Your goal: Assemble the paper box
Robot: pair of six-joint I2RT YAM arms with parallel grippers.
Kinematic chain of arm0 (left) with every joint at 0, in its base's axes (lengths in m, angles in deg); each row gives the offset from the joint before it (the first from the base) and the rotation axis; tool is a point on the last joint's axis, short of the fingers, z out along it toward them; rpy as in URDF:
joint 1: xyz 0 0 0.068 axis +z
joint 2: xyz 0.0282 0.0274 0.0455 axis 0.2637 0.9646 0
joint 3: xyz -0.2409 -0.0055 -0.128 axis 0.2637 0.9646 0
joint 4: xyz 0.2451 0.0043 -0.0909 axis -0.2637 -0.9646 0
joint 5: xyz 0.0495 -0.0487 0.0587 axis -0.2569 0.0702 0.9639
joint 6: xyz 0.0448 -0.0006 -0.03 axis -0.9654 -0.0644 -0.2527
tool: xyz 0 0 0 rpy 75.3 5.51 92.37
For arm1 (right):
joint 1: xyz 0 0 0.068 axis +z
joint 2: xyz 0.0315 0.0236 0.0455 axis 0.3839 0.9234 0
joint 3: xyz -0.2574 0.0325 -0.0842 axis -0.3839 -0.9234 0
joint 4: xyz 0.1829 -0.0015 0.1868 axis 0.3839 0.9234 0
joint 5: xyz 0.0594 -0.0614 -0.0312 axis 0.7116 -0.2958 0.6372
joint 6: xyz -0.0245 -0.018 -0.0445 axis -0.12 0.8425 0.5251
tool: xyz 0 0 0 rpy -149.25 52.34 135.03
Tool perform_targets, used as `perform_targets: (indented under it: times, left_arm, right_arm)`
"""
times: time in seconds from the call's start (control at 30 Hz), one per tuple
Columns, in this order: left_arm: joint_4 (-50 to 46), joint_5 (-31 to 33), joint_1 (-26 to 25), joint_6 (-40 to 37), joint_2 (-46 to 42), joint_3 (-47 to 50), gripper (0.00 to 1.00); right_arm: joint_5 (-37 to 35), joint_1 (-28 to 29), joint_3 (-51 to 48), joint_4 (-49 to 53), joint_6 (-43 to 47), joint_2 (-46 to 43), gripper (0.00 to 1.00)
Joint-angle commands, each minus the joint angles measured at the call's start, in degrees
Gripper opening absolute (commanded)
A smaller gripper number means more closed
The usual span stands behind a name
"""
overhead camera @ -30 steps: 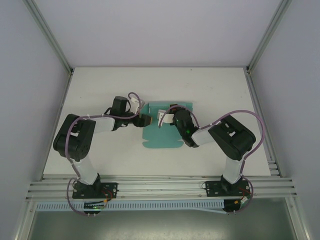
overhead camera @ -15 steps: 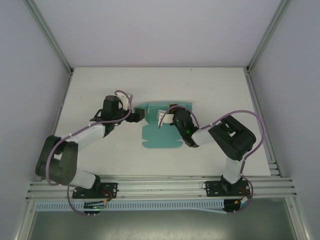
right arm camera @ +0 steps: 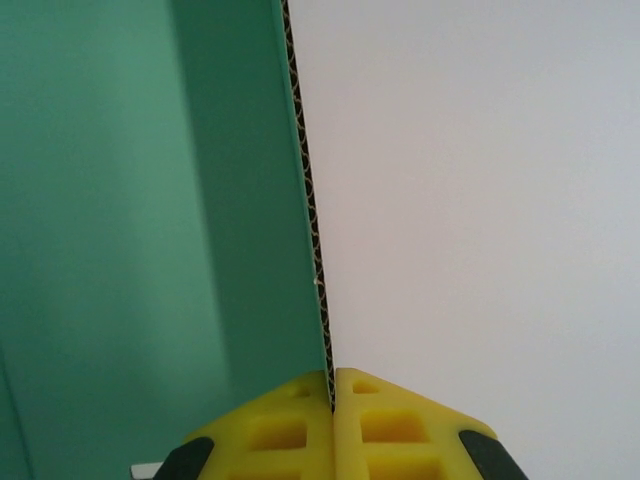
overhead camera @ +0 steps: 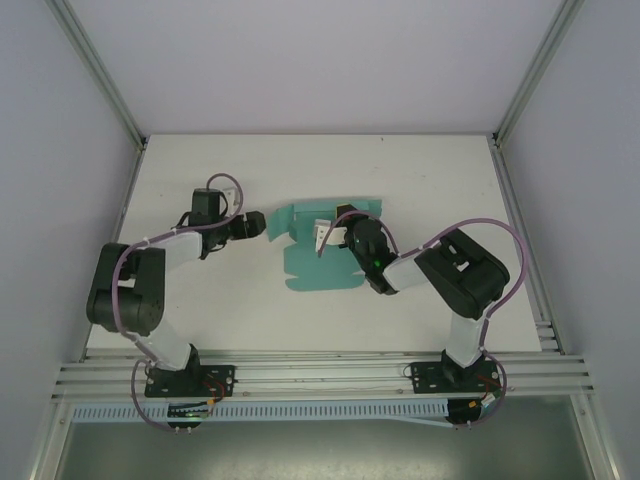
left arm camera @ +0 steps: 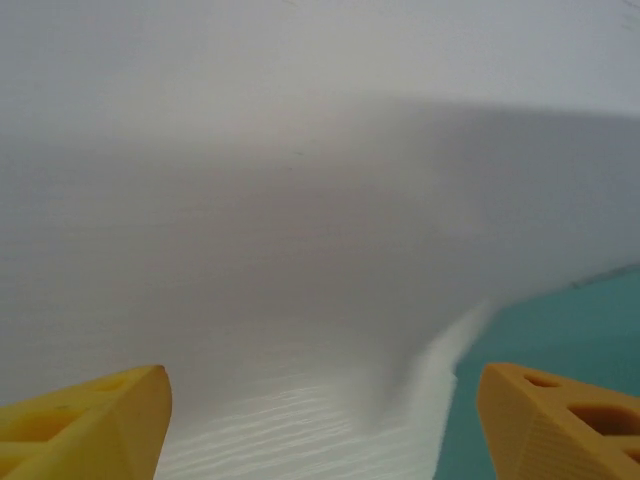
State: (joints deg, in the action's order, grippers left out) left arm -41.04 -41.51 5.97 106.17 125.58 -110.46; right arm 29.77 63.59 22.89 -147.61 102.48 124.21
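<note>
Your right arm reaches in over the paper box [overhead camera: 308, 268] at mid-table [overhead camera: 430, 180], the right gripper [right arm camera: 333, 384] pinched tight on the card's edge. Your left arm is bent sharply at the elbow, and the left gripper [overhead camera: 256, 224] has its jaws apart, seemingly just clear of the sheet's left edge.

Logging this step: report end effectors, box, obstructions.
Left end effector open, at left edge of paper box. Right end effector shut on a card edge. Box mostly flat, unassembled. No obstruction seen.
</note>
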Motion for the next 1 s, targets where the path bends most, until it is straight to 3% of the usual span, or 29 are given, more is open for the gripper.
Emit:
perform_targets:
  times: [0.0, 0.27, 0.47, 0.8, 0.97]
  left_arm:
    - [5.1, -7.6, -3.3, -4.1, 2.7, -3.4, 0.75]
    - [8.5, -13.4, -7.8, -8.6, 5.9, -3.4, 0.67]
    - [8.6, -11.9, -8.6, -9.3, 5.6, -1.2, 0.66]
    - [10.2, -14.9, -10.5, -10.7, 4.5, 1.4, 0.64]
    - [10.6, -12.4, -10.5, -10.5, 7.5, -2.4, 0.6]
  right_arm:
    - [1.0, -0.1, 1.0, -0.8, -1.0, -0.1, 0.0]
    - [-0.3, -0.1, 0.8, 1.6, -1.6, -0.7, 0.0]
    - [-0.8, -0.2, 0.7, 2.5, -1.9, -0.6, 0.0]
    - [-1.1, -0.2, 1.1, 2.8, -0.9, -0.1, 0.0]
    - [-0.7, 0.3, 1.1, 3.9, -1.1, -0.3, 0.0]
